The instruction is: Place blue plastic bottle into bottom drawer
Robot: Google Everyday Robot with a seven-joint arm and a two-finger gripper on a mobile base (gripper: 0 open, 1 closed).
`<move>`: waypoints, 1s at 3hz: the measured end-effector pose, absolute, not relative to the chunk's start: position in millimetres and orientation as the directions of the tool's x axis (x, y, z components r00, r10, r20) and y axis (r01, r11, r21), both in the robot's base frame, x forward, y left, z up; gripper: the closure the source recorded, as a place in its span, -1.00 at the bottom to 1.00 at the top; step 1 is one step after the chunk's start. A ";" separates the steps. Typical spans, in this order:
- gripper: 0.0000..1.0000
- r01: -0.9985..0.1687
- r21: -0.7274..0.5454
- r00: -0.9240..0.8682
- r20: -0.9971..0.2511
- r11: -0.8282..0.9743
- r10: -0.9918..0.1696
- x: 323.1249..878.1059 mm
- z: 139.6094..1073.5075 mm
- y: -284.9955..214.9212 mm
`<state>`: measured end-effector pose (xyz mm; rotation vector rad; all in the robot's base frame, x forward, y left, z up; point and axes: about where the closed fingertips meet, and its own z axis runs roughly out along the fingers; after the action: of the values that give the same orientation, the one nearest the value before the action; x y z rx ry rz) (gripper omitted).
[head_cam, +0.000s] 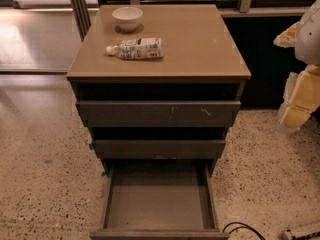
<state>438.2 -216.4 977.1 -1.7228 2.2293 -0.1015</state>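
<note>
Counter edges: the counter [200, 44] is a square tan top. Its front edge runs straight across above the drawers, and its left and right edges overhang the cabinet sides slightly.
Blue plastic bottle: the blue plastic bottle [136, 49] lies on its side on the counter's left half with its white cap pointing left. It sits back from the front edge and in from the left edge, touching nothing else.
White bowl: the white bowl [127, 18] stands upright behind the bottle, near the back edge and apart from the bottle.
Bottom drawer: the bottom drawer [157, 201] is pulled out toward the camera, with its flat grey floor in full view between two low side walls. Its front panel lies along the lower edge of the view.
Upper drawers: the top drawer [158, 114] and middle drawer [159, 148] sit well back from the bottom drawer's front panel, so the space above the open box is unobstructed.
Room around: speckled floor [45, 159] lies open to the left and right of the cabinet. A dark cable [243, 227] curls on the floor just right of the open drawer's front corner.
Arm: a white and pale yellow arm [302, 91] hangs at the right edge of the view, to the right of the cabinet and apart from it.
Jaws: the jaws are at that right edge, and they stand fully open. The bottle is not in them; it lies well to their left, across the counter and higher in the view.
</note>
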 end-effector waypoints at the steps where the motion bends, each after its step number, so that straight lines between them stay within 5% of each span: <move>1: -1.00 -0.930 -0.246 -0.222 -0.214 0.273 -0.951 440.2 976.3 -216.0; 3: -1.00 -0.941 -0.257 -0.153 -0.252 0.219 -0.955 483.0 960.5 -197.9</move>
<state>483.0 -197.9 960.5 -1.7636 2.1426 -0.0543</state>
